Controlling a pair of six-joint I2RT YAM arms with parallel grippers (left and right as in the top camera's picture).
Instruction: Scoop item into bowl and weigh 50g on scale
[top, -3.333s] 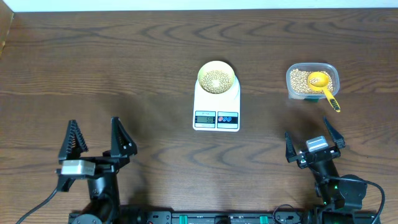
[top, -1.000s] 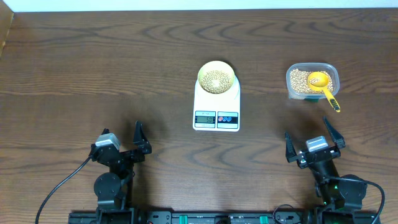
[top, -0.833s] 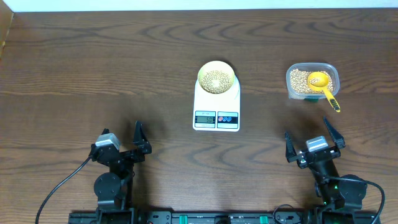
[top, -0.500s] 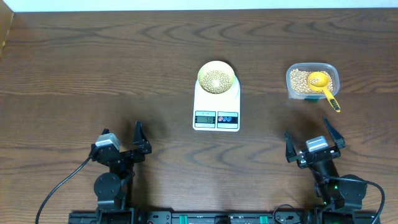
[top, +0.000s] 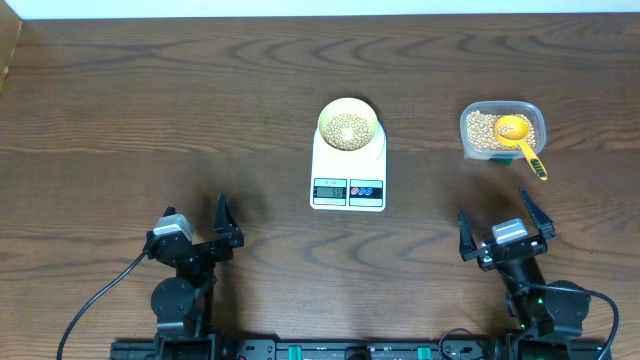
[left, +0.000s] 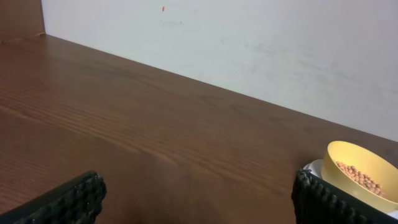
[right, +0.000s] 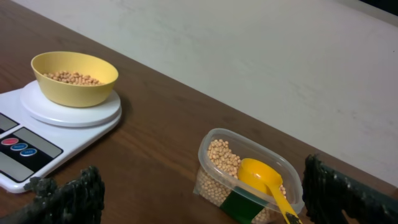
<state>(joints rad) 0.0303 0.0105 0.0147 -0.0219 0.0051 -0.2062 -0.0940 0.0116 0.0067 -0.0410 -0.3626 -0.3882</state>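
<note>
The pale yellow bowl (top: 348, 125) stands on the white scale (top: 348, 170) at mid-table and holds a layer of tan beans (top: 347, 128). It also shows in the right wrist view as the bowl (right: 74, 78) on the scale (right: 37, 134), and at the left wrist view's right edge as the bowl (left: 360, 177). More beans (top: 485, 130) fill a clear container (top: 502, 129). My left gripper (top: 195, 228) stands open and empty near the front left. My right gripper (top: 505, 228) stands open and empty at the front right, short of the container.
A bright yellow scoop (top: 519, 135) rests in the clear container (right: 252, 180), its handle sticking out over the near rim. A white wall (left: 249, 50) rises behind the table's far edge. A box corner (top: 8, 50) sits at the far left.
Over the last second nothing has moved. Earlier still, the left arm drew back from a raised, forward pose to its low spot at the front left.
</note>
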